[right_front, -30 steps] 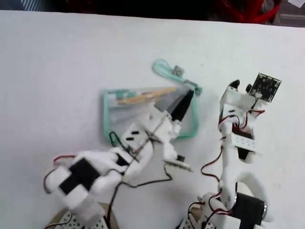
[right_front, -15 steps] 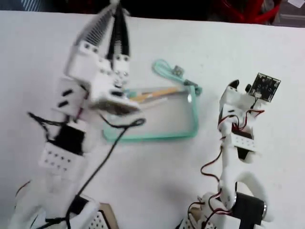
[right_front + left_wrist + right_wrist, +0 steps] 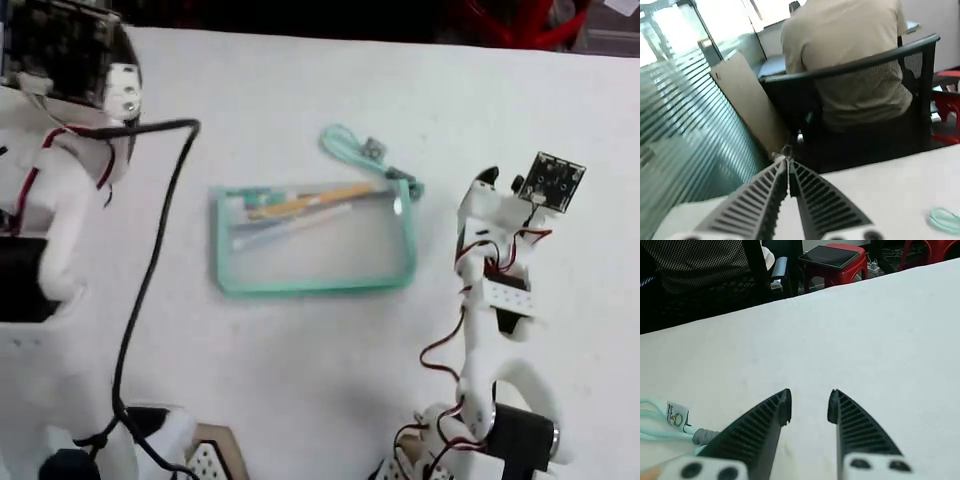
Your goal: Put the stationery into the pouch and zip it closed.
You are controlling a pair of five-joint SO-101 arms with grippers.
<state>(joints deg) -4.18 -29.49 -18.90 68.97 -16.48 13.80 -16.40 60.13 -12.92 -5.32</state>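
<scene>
A clear pouch with a mint-green rim lies flat at the table's middle. Inside it sit a yellow pencil and a pale pen. A green cord loop with a small tag trails from its far right corner. My left arm is raised high at the left, well off the pouch. Its gripper is shut on nothing and points out over the table's far edge. My right gripper is open and empty, just right of the cord. From above it stands beside the pouch's right end.
A black cable hangs from the left arm down across the table's left side. Beyond the far edge stand a black chair with a seated person and a red stool. Bare white table surrounds the pouch.
My left arm has lifted off the pouch's right end, swung up and to the left, and now stands high at the left edge. The pouch and right arm have stayed put.
</scene>
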